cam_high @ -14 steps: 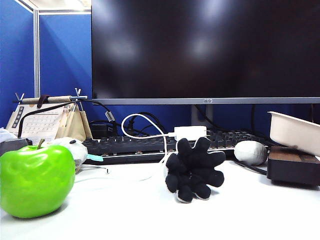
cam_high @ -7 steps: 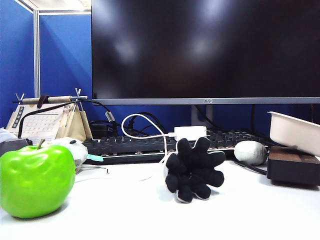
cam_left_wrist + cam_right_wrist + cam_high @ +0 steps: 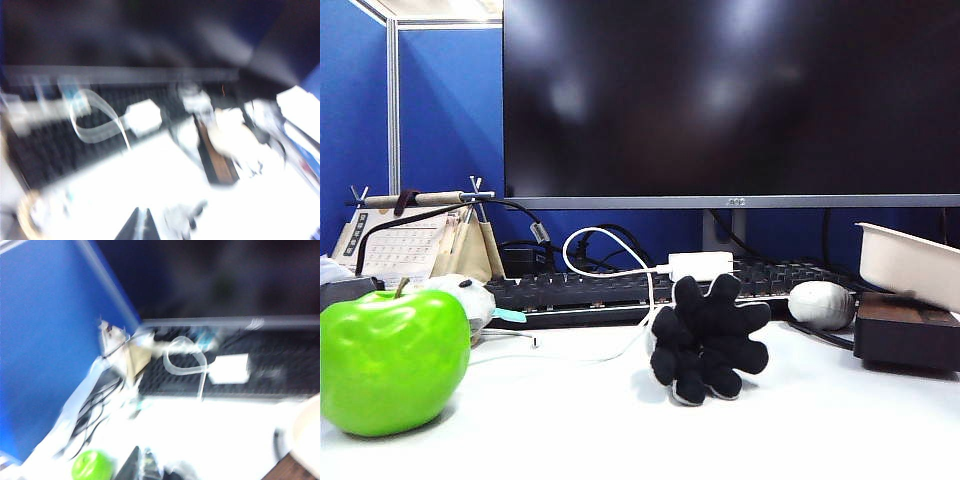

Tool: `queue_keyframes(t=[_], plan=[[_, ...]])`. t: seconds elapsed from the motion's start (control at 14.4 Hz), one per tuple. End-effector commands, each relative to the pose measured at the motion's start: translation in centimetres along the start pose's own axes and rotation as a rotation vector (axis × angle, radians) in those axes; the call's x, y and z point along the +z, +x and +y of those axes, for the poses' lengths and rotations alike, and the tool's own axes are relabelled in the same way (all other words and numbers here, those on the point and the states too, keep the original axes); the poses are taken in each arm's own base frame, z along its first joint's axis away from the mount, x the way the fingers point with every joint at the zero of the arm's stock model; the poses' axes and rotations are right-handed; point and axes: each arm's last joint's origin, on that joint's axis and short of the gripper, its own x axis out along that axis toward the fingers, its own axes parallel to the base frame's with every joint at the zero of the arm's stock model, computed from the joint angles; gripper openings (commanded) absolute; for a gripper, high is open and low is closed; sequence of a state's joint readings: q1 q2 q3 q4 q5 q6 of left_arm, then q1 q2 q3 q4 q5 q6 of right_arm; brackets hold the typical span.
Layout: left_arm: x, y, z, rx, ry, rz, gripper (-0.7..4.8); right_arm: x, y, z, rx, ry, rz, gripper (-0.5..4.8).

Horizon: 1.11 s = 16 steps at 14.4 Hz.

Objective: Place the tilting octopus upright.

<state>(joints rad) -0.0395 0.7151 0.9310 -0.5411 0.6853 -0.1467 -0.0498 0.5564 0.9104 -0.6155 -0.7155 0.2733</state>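
Plush tentacles faced the exterior camera: the tilting octopus lay tipped on its side on the white table, near the middle, its black underside and stubby black tentacles turned outward, with only a thin grey edge showing low down. A green apple stood well to its left in that view, and a black keyboard ran behind it under the big dark monitor. A white adapter with a looping white cable rested on the keyboard, a smooth grey oval lump lay behind and to the right of the octopus, and a dark wooden box carrying a white tray sat at the right edge. Neither arm showed in the exterior view. Both wrist views were badly smeared. The left gripper appeared as a dark wedge above the table, fingers pressed together with nothing between them. The right gripper was likewise clenched and empty, hanging above the table with the apple just beside it in that view. Neither gripper touched the octopus.
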Motion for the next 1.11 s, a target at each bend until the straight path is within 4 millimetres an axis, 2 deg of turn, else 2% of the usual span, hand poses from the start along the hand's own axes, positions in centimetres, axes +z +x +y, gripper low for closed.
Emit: queue_keyframes(t=[0.07, 0.35, 0.56, 0.63, 0.76, 1.11], plan=[[-0.1, 2.0, 0.8, -0.046, -0.035, 0.08, -0.06, 0.5, 1.4, -0.9, 0.06, 0.054, 0.065, -0.02], [-1.2, 6.2, -0.5, -0.185, -0.014, 0.234, -0.06, -0.4, 5.0, -2.9, 0.109, 0.207, 0.282, -0.01], [-2.5, 9.1, -1.7, -0.231, 0.054, 0.34, -0.06, -1.7, 8.7, -2.7, 0.195, 0.236, 0.461, -0.01], [-3.0, 9.9, -1.9, -0.191, 0.068, 0.366, -0.06, -2.2, 9.8, -2.6, 0.199, 0.213, 0.503, -0.01], [-3.7, 11.5, -1.7, -0.155, 0.109, 0.41, -0.05, -3.5, 12.0, -2.4, 0.13, 0.157, 0.592, -0.01], [-4.1, 12.7, -1.2, -0.125, 0.112, 0.42, -0.04, -5.1, 14.7, -2.7, 0.104, 0.159, 0.694, -0.01]])
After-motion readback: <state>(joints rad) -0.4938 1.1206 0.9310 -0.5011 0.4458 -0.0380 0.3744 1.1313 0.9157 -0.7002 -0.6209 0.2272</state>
